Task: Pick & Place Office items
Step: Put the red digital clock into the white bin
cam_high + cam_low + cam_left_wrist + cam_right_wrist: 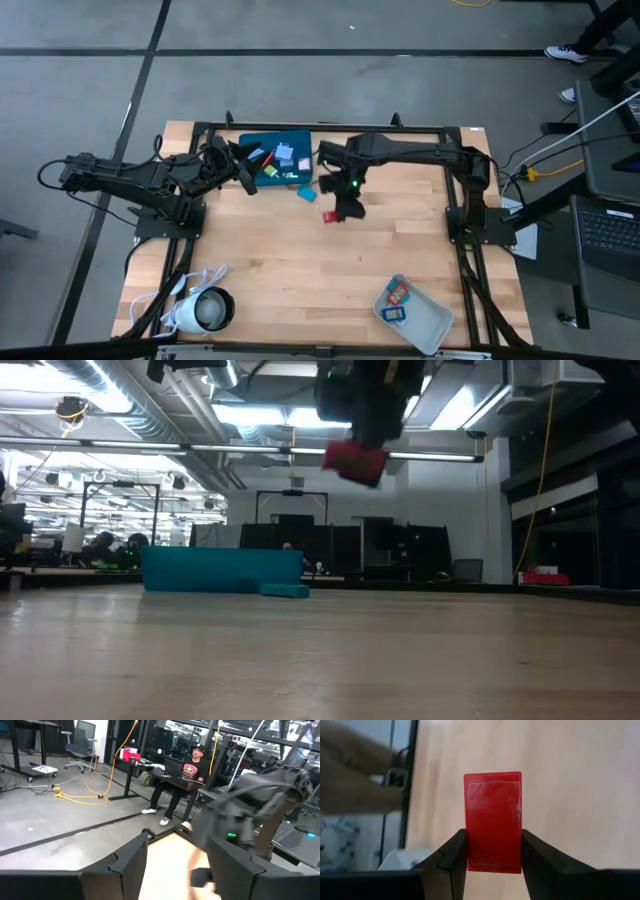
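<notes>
Carry step in hand. Right claw (pixel 494 851) is clamped on a red piece (pixel 493 821), lifted off the counter (pixel 300 270) just beside the teal tray (pixel 260 145). Next: probably carry it to the grey tray (pixel 435 325), well apart from the teal tray, then lower and release. Left claw (pixel 175 857) gapes wide at the teal tray's edge.

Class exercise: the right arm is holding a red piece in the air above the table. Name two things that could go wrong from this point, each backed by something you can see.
1. The right gripper pinches the red piece only at its lower end, so most of it sticks out; it might twist or slip and drop.
2. The grey tray sits at the table's near right corner, far from the gripper, so a long carry gives more chance of a drop.
</notes>
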{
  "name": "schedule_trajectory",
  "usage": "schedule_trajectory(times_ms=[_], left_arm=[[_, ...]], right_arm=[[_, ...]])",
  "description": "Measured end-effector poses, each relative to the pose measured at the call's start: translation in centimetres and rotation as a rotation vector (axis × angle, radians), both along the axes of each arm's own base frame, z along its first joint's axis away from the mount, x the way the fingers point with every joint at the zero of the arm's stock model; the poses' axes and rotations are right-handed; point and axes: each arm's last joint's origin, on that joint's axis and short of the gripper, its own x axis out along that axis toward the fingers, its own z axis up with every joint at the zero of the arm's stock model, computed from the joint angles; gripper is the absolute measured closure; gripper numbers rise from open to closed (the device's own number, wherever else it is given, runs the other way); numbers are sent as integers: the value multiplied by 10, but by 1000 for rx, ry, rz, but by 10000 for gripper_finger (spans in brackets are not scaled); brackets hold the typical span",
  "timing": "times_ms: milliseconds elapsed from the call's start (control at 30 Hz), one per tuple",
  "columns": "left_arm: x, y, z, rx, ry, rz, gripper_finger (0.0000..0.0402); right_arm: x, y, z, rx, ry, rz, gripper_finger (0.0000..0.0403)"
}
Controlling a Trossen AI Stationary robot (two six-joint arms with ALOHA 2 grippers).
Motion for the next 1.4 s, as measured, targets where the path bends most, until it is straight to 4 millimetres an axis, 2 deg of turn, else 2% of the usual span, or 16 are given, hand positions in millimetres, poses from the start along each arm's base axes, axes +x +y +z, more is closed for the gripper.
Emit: schedule_trajectory(times_ms=[167, 300, 400, 567, 633, 767, 933, 1133, 1400], left_arm=[[0, 0, 0, -2, -2, -9, 206], [1, -1, 0, -6, -6, -34, 206], [1, -1, 1, -6, -11, -35, 206], [-1, -1, 2, -9, -20, -68, 206], [-1, -2, 2, -10, -22, -80, 206], [-3, -2, 3, -10, -29, -95, 206], [-5, -2, 4, 1, -27, -98, 206], [-8, -1, 6, 9, -32, -79, 206], [-12, 0, 7, 3, -42, -48, 206]], right_arm=[[-10, 40, 12, 11, 61, 100, 259], [-15, 78, 13, 29, 102, 160, 259], [-17, 99, 7, 30, 139, 166, 259], [-22, 121, -10, 53, 210, 138, 259], [-28, 129, -11, 64, 209, 116, 259], [-46, 139, 1, 41, 131, 18, 259], [-82, 144, 5, 19, 120, -108, 259], [-123, 154, -18, 3, 159, -187, 259], [-163, 179, -45, 56, 187, -194, 259]])
